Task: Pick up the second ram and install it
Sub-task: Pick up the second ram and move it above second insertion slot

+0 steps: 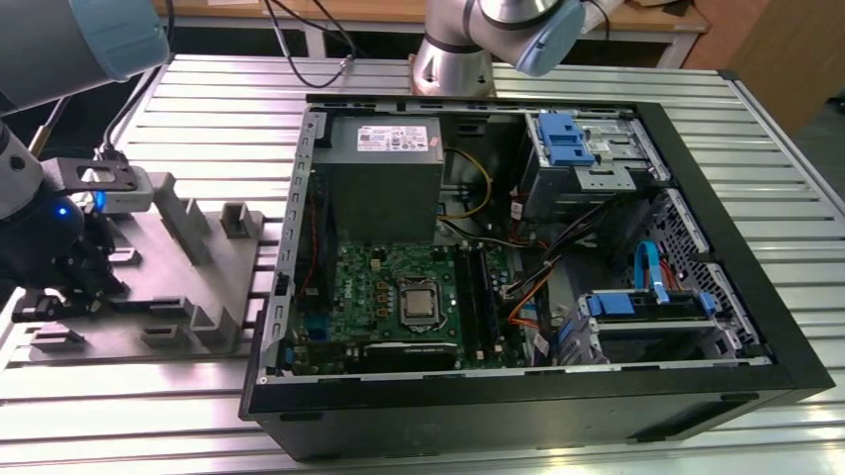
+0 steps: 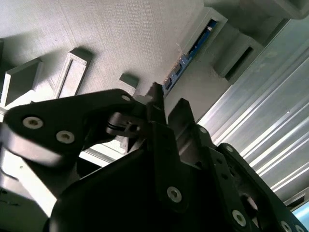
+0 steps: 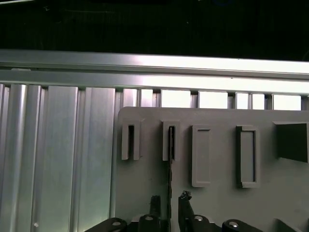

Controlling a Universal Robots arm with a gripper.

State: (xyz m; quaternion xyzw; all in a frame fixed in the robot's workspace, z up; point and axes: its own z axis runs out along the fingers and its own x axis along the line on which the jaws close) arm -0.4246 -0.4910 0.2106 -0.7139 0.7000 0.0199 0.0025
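The second ram (image 3: 170,169) is kept upright on its edge in a slot of the grey holder plate (image 3: 140,183), which is laid on the slatted desk (image 3: 63,159). Its long axis is directed straight away from the jaws. The jaws are seen open, with its near end between them, not yet clamped. Other slots are found just beside it. The open computer case (image 1: 528,401) is placed well apart.

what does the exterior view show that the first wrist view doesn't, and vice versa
The exterior view adds the open computer case, its green motherboard and the power supply. The first wrist view adds the second ram standing on edge in a holder slot, between the open fingers. Both share the gripper, the grey holder plate and the slatted metal table.
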